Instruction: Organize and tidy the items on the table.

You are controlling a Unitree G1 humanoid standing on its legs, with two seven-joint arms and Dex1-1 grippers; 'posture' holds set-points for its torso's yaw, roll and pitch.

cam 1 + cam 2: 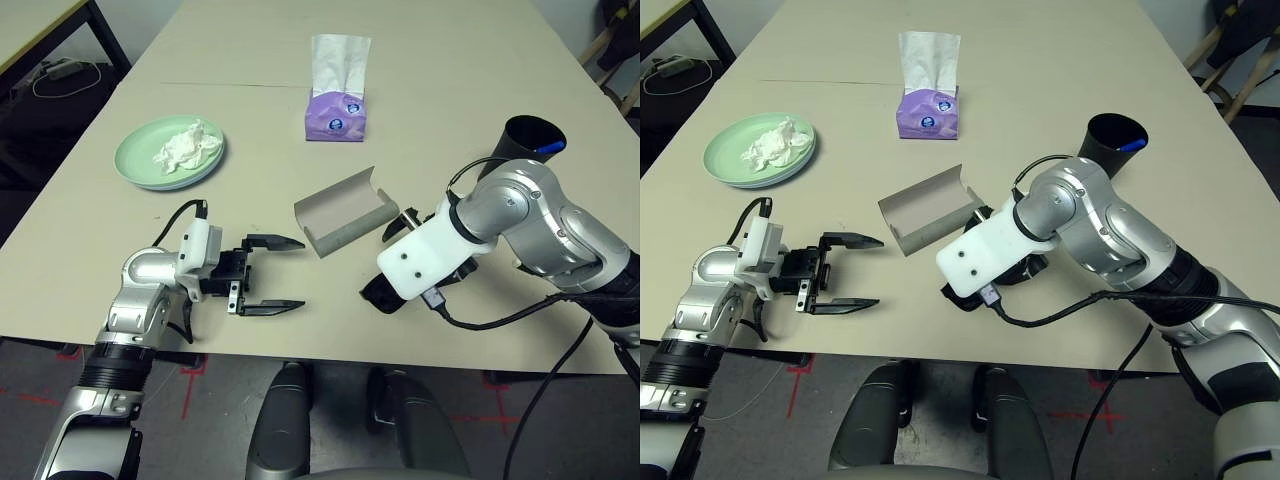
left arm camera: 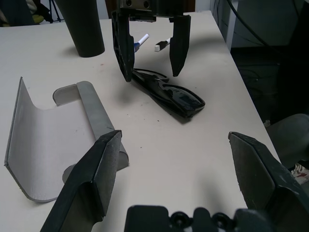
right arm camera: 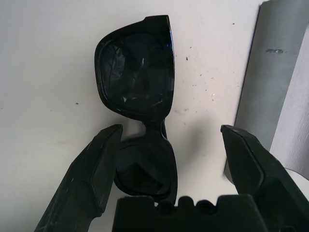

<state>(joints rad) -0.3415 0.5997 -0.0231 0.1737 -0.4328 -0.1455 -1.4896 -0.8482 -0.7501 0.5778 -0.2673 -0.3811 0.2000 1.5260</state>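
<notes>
Currently the right gripper, jaws spread, hangs above the black sunglasses, apparently untouched. Next: descend, close. Left gripper idles, agape.

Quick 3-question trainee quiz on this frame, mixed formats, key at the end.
1. True or false: the right gripper is shut on the black sunglasses.
2. What lies on the pale green plate? A) pens B) crumpled white tissue C) sunglasses
3. Fill in: the grey glasses case lies ____ (open/closed) on the table.

Key: 1 false, its jaws are open above them; 2 B; 3 open.
</notes>
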